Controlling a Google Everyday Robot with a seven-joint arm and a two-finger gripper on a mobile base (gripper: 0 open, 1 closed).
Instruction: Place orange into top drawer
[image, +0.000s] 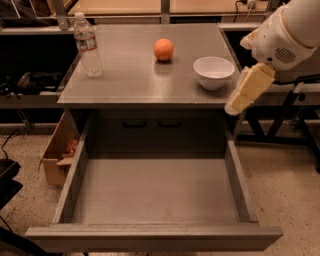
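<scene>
- You are looking at the gripper (248, 90) hanging at the right of the scene, just off the right front corner of the grey table top (125, 82).
- Its cream-coloured end is pointing down and to the left, with the white arm (292, 30) sitting above and behind it.
- You cannot tell from this angle whether the gripper is open or closed.
- It is carrying nothing that you can see, and it is not touching the orange; whether it is brushing the table edge is unclear.
- The orange (163, 49) is sitting on the table top, towards the back and near the middle, well apart from the gripper.
- The white bowl (213, 71) is standing upright just to the right of the orange, between it and the gripper.
- A clear water bottle (87, 46) is standing upright near the table's left edge.
- The top drawer (150, 236) is standing pulled out towards you below the table top, its flat grey bottom showing.
- A cardboard box (54, 157) is resting on the floor to the drawer's left.
</scene>
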